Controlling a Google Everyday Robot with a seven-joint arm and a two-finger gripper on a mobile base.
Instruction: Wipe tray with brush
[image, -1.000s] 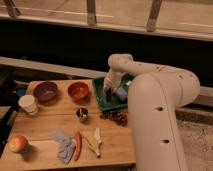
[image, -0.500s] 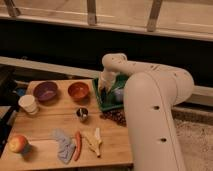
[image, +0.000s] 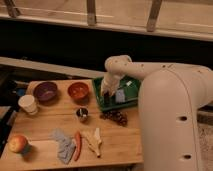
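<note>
One white robot arm (image: 170, 100) fills the right side of the view and bends over to the far right corner of the wooden table (image: 45, 127). The dark green tray (image: 98, 100) sits there, at about 2 o'clock from the table's middle. The gripper (image: 107, 94) is above the tray, over its left half, so the tray lies directly beneath it. The gripper is shut; whether it has hold of anything thin cannot be told. A pale bluish object (image: 121, 95) stands in the tray at the gripper's 3 o'clock, just beside it.

At the tray's 9 o'clock is the orange bowl (image: 78, 90), with the purple bowl (image: 45, 91) farther the same way. A white cup (image: 28, 104) stands at the purple bowl's 7 o'clock. A grey-blue cloth (image: 63, 145), a carrot (image: 77, 145) and a yellowish peel (image: 93, 141) lie side by side near the front edge, and an apple (image: 18, 143) sits at the front left corner. Dark grapes (image: 116, 117) lie at the tray's 6 o'clock, with a small metal cup (image: 82, 114) to their 9 o'clock.
</note>
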